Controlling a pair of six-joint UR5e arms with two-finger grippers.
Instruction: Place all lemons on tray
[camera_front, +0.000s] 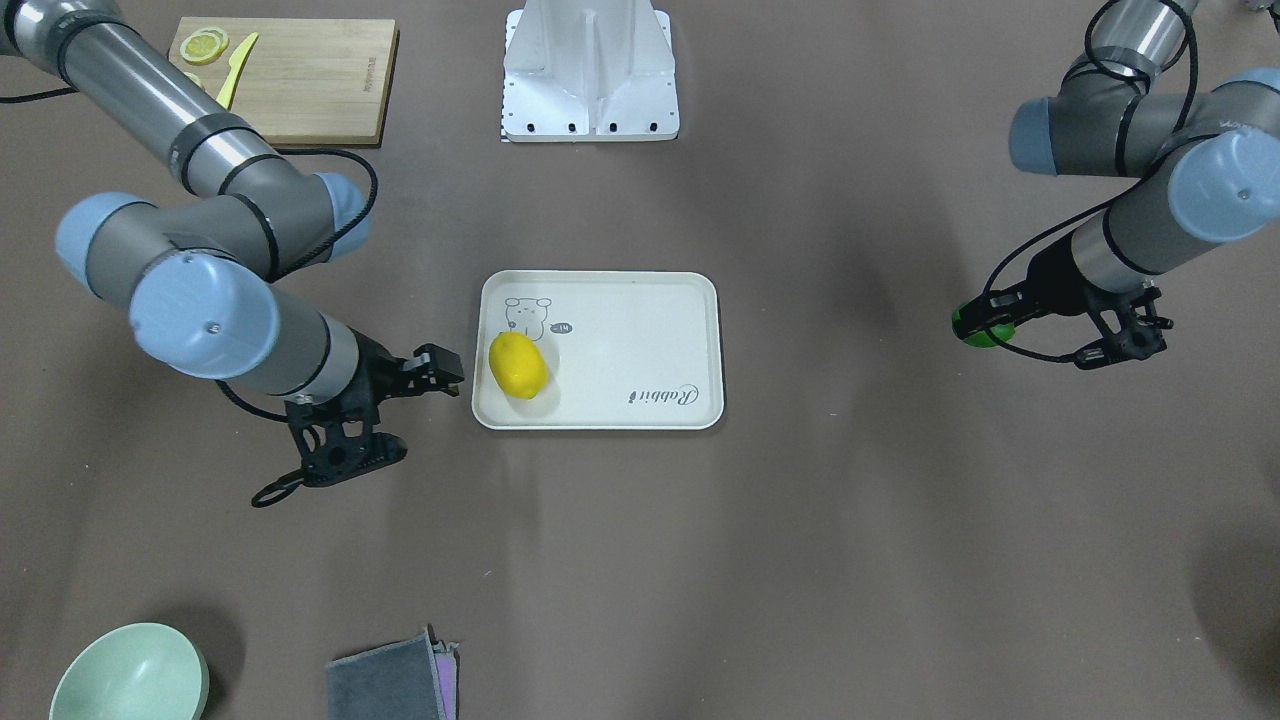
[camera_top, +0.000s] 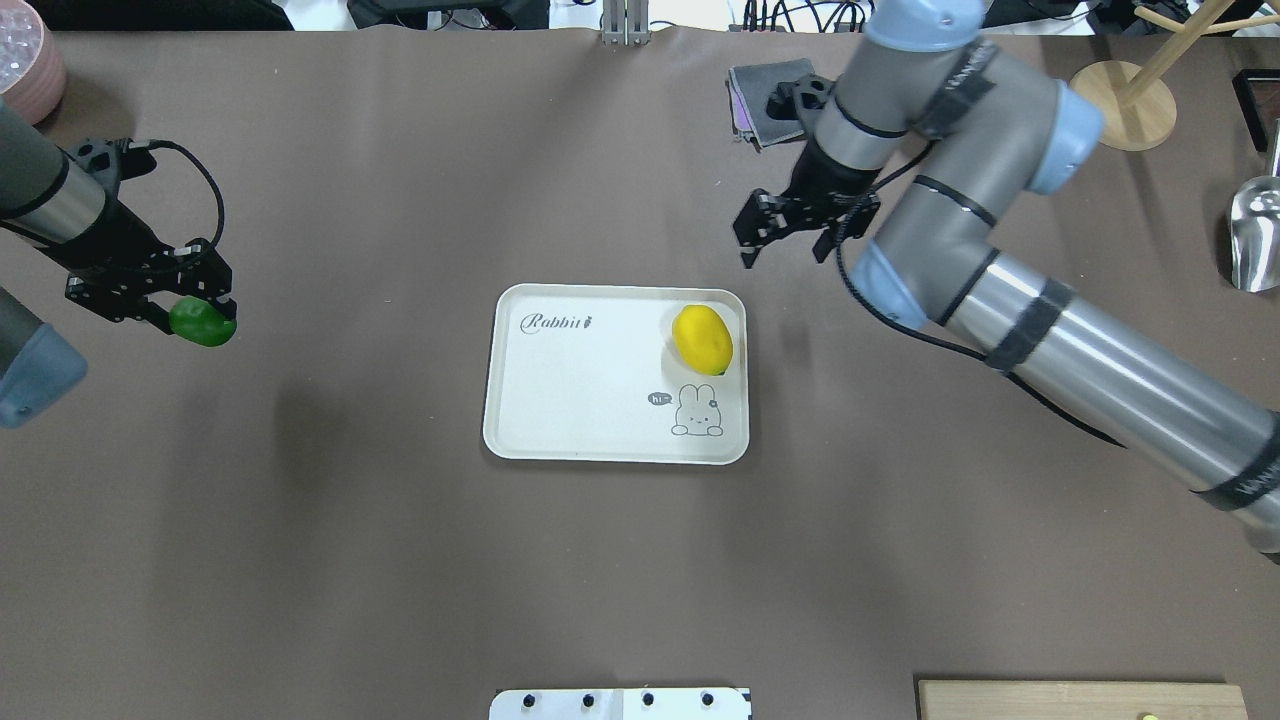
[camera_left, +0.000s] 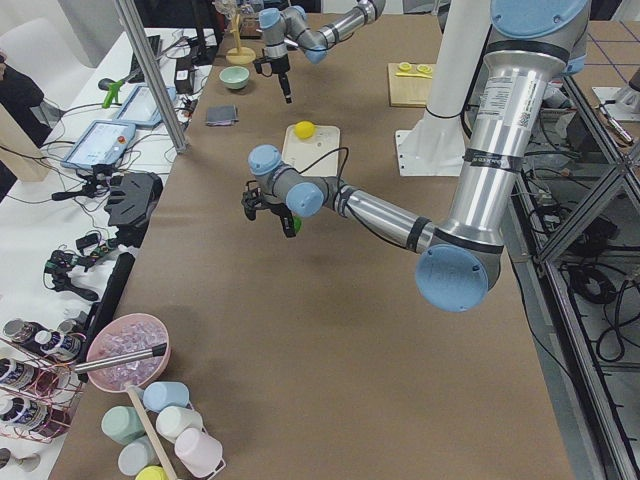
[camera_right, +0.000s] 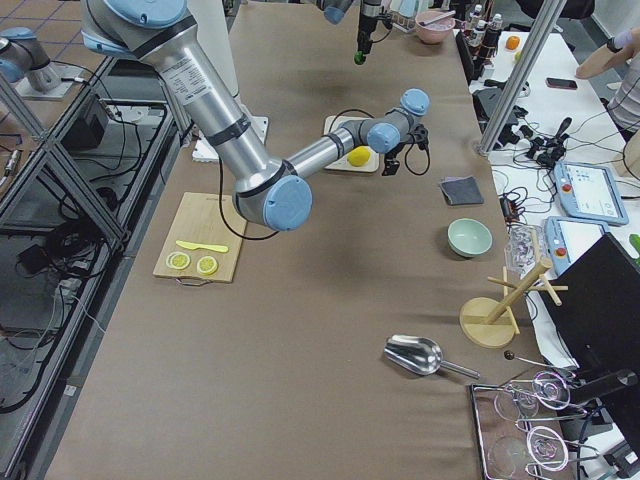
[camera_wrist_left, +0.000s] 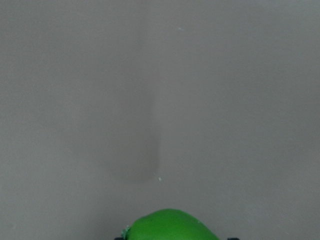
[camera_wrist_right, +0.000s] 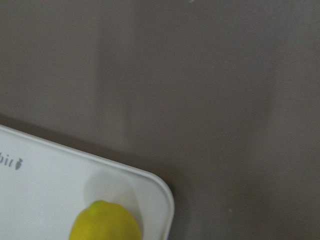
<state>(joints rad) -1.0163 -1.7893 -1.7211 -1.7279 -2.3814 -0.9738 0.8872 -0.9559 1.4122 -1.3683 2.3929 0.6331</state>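
The off-white tray (camera_top: 590, 390) lies mid-table and also shows in the front view (camera_front: 640, 340). The yellow lemon (camera_top: 702, 338) rests on it near the rabbit drawing; it also shows in the front view (camera_front: 517, 365) and the right wrist view (camera_wrist_right: 105, 222). My right gripper (camera_top: 788, 250) is open and empty, hovering just beyond the tray's corner by that lemon (camera_front: 442, 371). My left gripper (camera_top: 190, 318) is shut on the green lemon (camera_top: 203, 323), held above the table far to the tray's left. The green lemon also shows in the front view (camera_front: 976, 326) and the left wrist view (camera_wrist_left: 172, 226).
A wooden cutting board (camera_front: 310, 90) with lemon slices (camera_front: 204, 46) and a yellow knife (camera_front: 236, 68) lies by the robot's right side. A green bowl (camera_front: 130, 675), a grey cloth (camera_front: 390, 685), a metal scoop (camera_top: 1255, 235) and a wooden stand (camera_top: 1130, 90) sit at the far side.
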